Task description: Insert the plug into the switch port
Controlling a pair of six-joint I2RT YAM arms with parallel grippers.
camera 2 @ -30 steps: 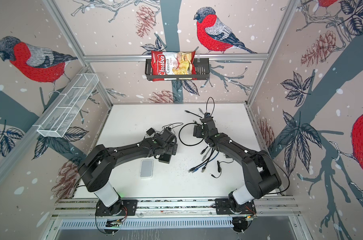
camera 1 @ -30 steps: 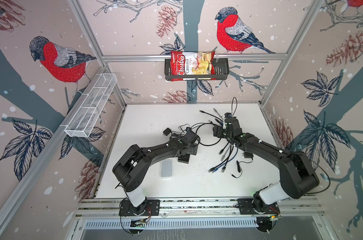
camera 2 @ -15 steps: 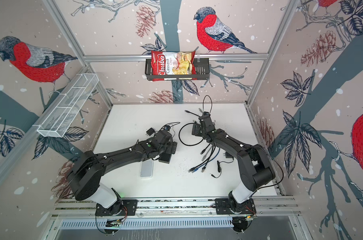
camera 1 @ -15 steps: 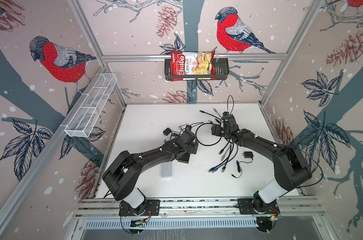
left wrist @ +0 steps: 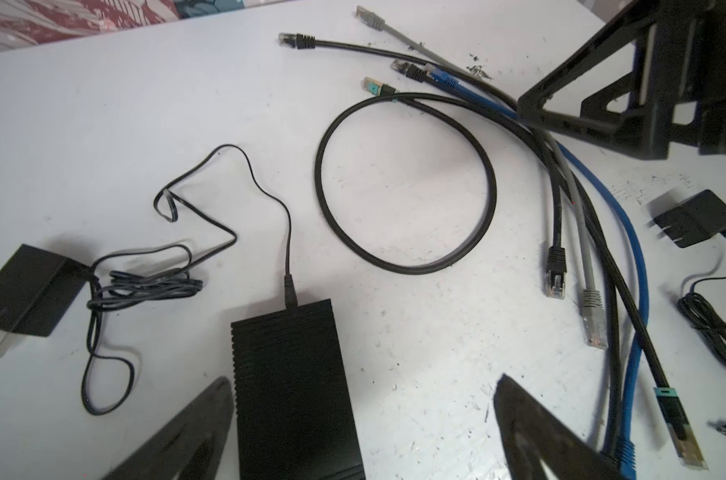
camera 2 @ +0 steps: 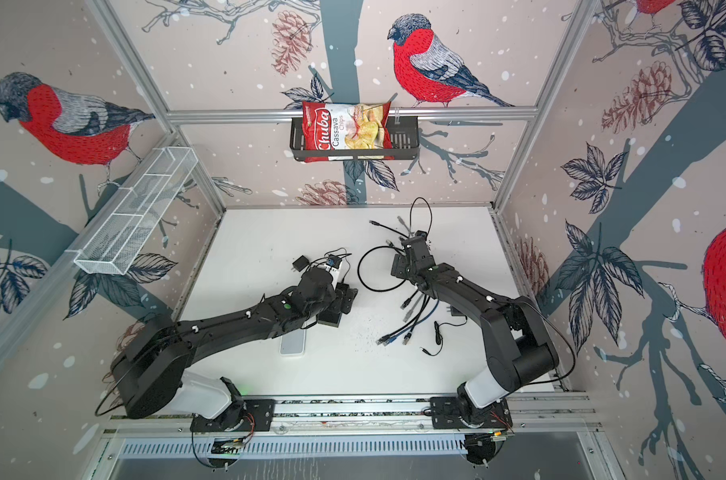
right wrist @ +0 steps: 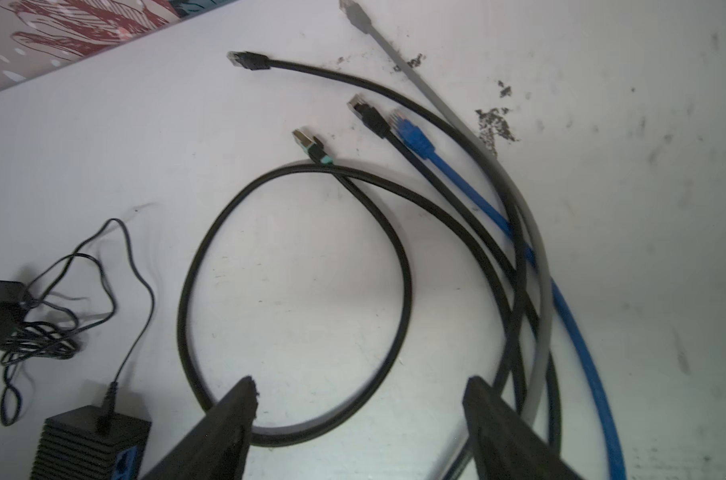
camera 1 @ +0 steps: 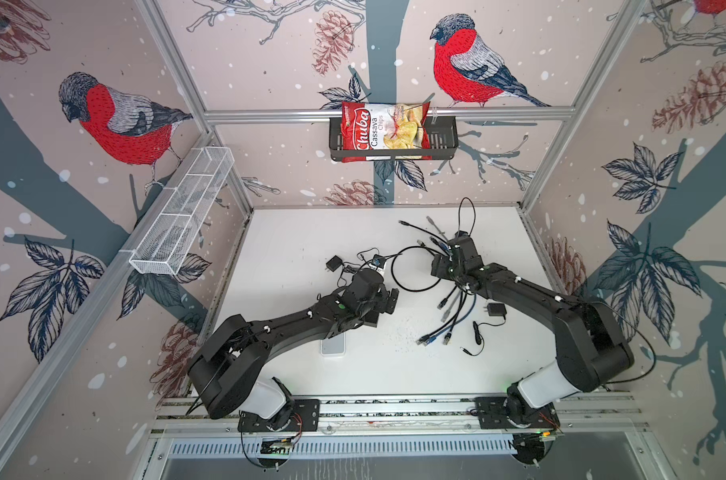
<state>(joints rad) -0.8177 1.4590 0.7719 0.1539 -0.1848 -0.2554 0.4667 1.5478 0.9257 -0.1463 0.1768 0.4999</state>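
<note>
The switch (left wrist: 290, 386), a black ribbed box with blue ports on one side (right wrist: 122, 461), lies flat with a thin power lead in its far end. My left gripper (left wrist: 363, 380) is open well above it, the box not clamped. My right gripper (right wrist: 360, 381) is open and empty over a looped black cable (right wrist: 295, 434). That cable ends in a metal plug with a teal collar (right wrist: 311, 145). Several other network plugs, black, blue (right wrist: 411, 135) and grey, fan out beyond it. In a top view the grippers (camera 1: 384, 293) (camera 1: 440, 268) face each other mid-table.
A black power adapter (camera 1: 334, 262) with tangled lead lies behind the left gripper, and another adapter (camera 1: 496, 309) by the right forearm. A pale flat slab (camera 1: 333, 345) sits partly under the left arm. More cable ends (camera 1: 432, 338) lie toward the front. A chips bag (camera 1: 384, 131) hangs on the back wall.
The left arm's elbow has sunk toward the front left while its gripper stays above the switch. The right gripper has shifted only slightly over the cables.
</note>
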